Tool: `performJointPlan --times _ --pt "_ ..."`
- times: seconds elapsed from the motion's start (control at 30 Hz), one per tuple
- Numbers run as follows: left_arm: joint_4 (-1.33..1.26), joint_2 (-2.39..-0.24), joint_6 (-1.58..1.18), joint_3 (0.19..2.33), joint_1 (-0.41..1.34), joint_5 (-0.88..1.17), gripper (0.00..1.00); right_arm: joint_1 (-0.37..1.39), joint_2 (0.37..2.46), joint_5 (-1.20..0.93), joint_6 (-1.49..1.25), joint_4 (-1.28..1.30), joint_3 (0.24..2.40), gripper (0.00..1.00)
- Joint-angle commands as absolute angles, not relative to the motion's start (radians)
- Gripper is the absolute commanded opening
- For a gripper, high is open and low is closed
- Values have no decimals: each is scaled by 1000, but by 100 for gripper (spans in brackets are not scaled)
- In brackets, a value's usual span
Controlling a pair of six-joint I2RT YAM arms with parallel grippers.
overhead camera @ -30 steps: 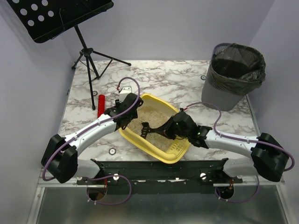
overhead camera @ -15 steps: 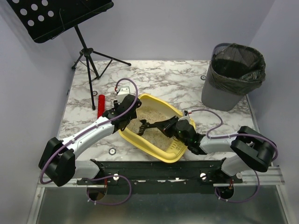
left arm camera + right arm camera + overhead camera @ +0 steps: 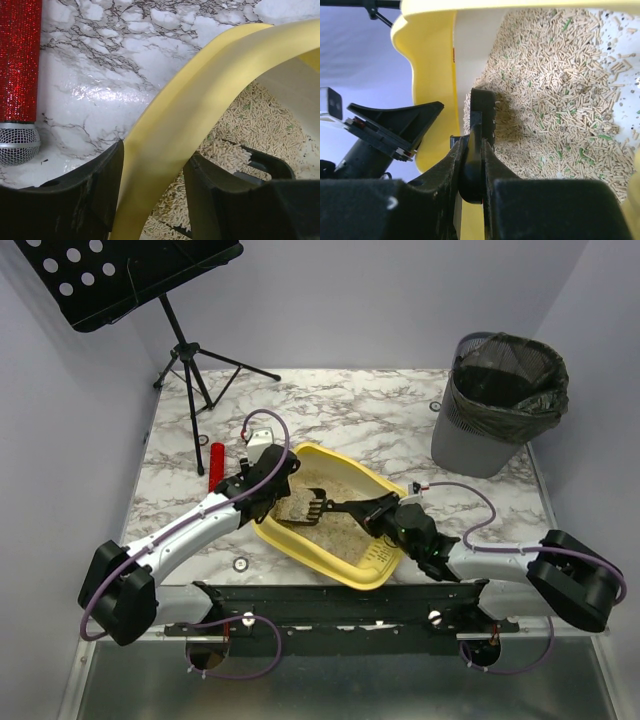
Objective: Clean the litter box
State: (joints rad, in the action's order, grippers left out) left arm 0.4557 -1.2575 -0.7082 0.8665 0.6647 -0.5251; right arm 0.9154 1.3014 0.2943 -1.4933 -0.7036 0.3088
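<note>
The yellow litter box [image 3: 345, 570] lies in the middle of the marble table, with beige pellet litter [image 3: 560, 75] inside. My left gripper [image 3: 268, 502] straddles its left rim [image 3: 200, 90], one finger outside and one inside, closing on the rim. My right gripper [image 3: 471, 150] is shut on the handle of a black scoop [image 3: 305, 508]. The scoop's head sits in the litter near the box's left wall [image 3: 432, 65] and carries pellets. The scoop's slotted edge [image 3: 260, 162] shows just beyond my left gripper [image 3: 152, 155].
A grey bin with a black bag [image 3: 503, 400] stands at the back right. A red glitter microphone [image 3: 216, 465] lies left of the box, close to my left fingers [image 3: 20, 60]. A black music stand [image 3: 180, 350] stands at the back left.
My right gripper has turned the scoop in the litter near the box's left wall, and the scoop has filled with pellets. The left arm and the box's far end shifted slightly left.
</note>
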Motion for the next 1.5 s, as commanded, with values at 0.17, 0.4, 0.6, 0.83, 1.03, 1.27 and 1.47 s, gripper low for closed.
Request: performJointPlan --times 0.17,0.4,0.6,0.83,1.03,1.27,1.47 --pt "503 -1220 -735 833 655 -508 20 916 1069 443 -1482 -569 278 0" --pt "440 -1195 -712 805 655 -477 20 914 855 480 -1433 -463 258 0" --pt "399 -1184 -693 795 652 -465 22 914 680 508 -1411 -362 238 0" --pt "325 -1178 -655 776 643 -416 23 914 561 497 -1399 -356 186 0" --pt "313 -1190 -626 795 643 -405 23 916 626 482 -1333 -585 149 0" --pt "285 -1180 -594 767 641 -362 23 916 574 572 -1300 -497 152 0" --pt "247 -1173 -589 746 643 -328 23 914 583 507 -1226 -705 109 1"
